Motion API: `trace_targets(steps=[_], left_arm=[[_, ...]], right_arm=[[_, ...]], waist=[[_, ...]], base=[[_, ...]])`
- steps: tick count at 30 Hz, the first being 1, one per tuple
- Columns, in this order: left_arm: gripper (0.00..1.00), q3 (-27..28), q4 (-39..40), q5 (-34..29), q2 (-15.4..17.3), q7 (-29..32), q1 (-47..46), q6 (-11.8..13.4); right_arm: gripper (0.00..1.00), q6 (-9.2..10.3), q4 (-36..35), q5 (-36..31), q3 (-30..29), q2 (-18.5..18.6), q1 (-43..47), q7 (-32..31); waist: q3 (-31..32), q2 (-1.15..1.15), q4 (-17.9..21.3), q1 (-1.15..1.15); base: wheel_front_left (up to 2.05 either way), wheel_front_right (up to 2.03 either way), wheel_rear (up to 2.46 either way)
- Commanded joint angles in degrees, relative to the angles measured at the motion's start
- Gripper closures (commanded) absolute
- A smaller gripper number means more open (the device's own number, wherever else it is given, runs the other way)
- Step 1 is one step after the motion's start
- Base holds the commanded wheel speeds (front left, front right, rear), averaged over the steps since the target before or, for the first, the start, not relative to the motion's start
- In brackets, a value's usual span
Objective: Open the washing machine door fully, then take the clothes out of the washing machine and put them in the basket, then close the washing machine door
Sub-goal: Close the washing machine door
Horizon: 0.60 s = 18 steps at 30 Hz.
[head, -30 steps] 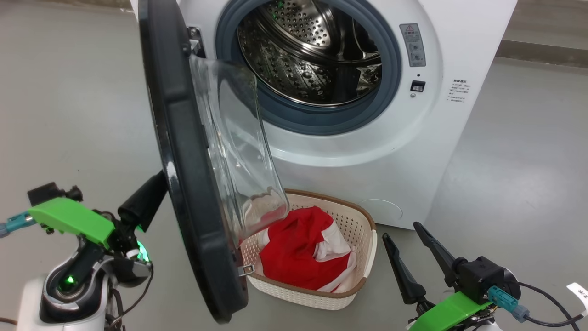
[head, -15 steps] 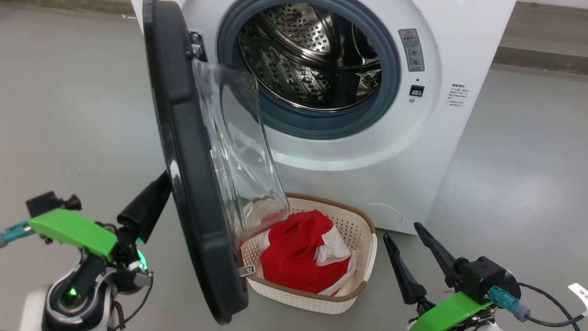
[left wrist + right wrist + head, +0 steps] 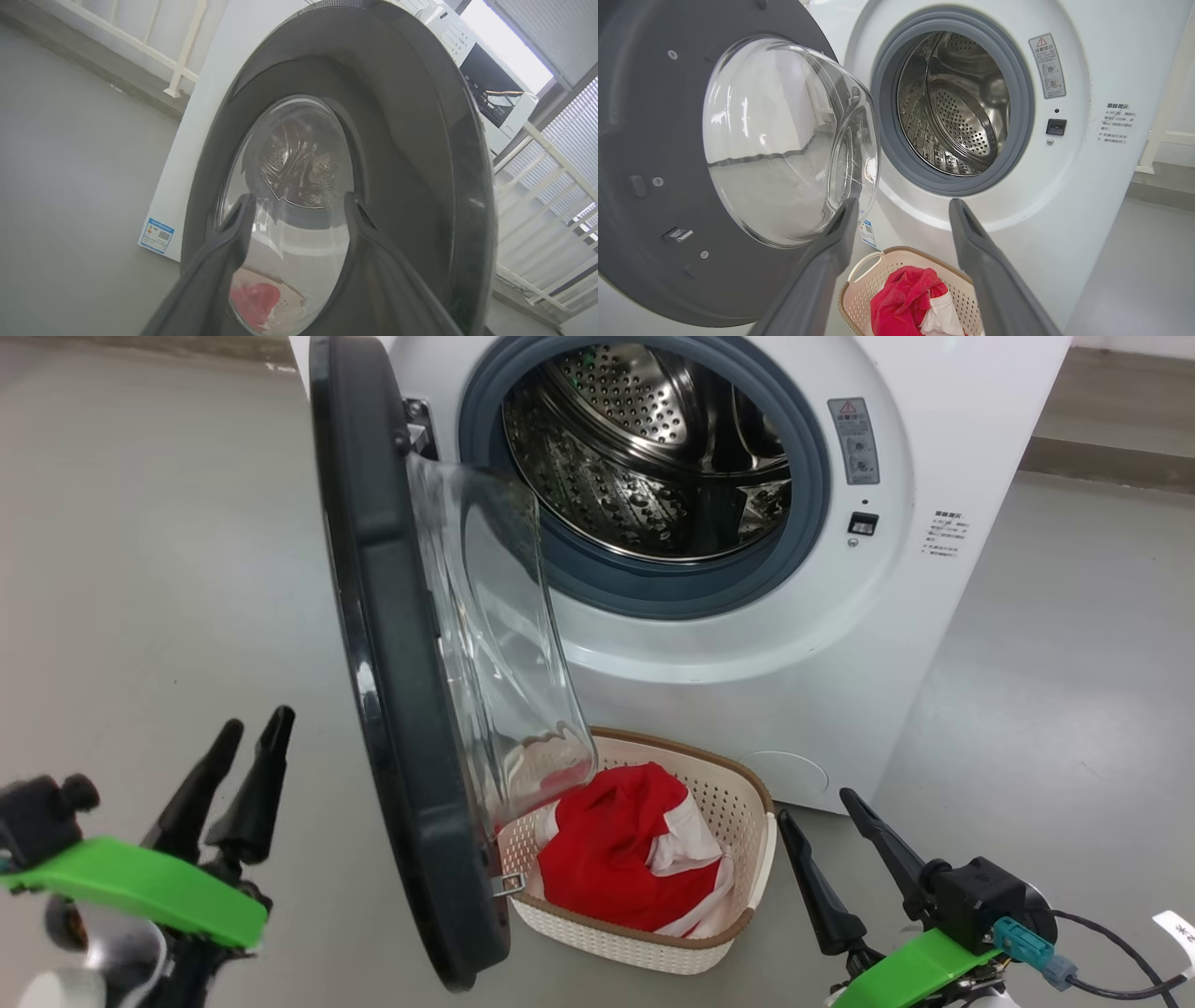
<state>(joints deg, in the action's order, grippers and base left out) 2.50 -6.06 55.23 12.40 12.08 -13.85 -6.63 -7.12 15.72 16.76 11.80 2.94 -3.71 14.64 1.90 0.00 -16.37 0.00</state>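
The white washing machine (image 3: 840,644) stands ahead with the washing machine door (image 3: 392,709) swung out edge-on, its glass bowl (image 3: 495,644) facing the steel drum (image 3: 644,448), which looks bare. Below it on the floor, the cream basket (image 3: 738,803) holds the red and white clothes (image 3: 625,859). My left gripper (image 3: 254,721) is open, left of the door's outer face and apart from it. The left wrist view looks at that face (image 3: 397,140) between spread fingers (image 3: 299,198). My right gripper (image 3: 814,805) is open just right of the basket, empty, aimed at the machine's front (image 3: 903,203).
Grey floor (image 3: 140,569) lies all around. A low ledge (image 3: 1111,457) runs behind the machine on the right. A white railing (image 3: 182,70) stands by the wall beyond the machine. A black cable (image 3: 1120,943) trails from my right wrist.
My left gripper, shut and against the door's outer face a second ago, has opened and drawn back to the lower left. The camera has shifted a little. The right arm is unmoved.
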Motion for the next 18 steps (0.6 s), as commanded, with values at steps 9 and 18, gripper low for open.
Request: trace_targets(steps=[9,18], left_arm=[[0.0,-3.5,2.5,-23.6,5.1,-19.9,3.3,1.0],[0.0,-5.8,0.8,-31.1,4.4,-25.6,7.1,3.6]], right_arm=[[0.0,-0.36,-1.5,0.1,1.1,-0.1,-1.6,0.4],[0.0,-0.36,-1.7,0.3,1.1,-0.1,-1.8,0.4]], waist=[[-1.2,0.0,0.6,0.0],[-1.9,0.0,1.5,0.0]], base=[[0.0,0.0,0.0],[0.0,0.0,0.0]])
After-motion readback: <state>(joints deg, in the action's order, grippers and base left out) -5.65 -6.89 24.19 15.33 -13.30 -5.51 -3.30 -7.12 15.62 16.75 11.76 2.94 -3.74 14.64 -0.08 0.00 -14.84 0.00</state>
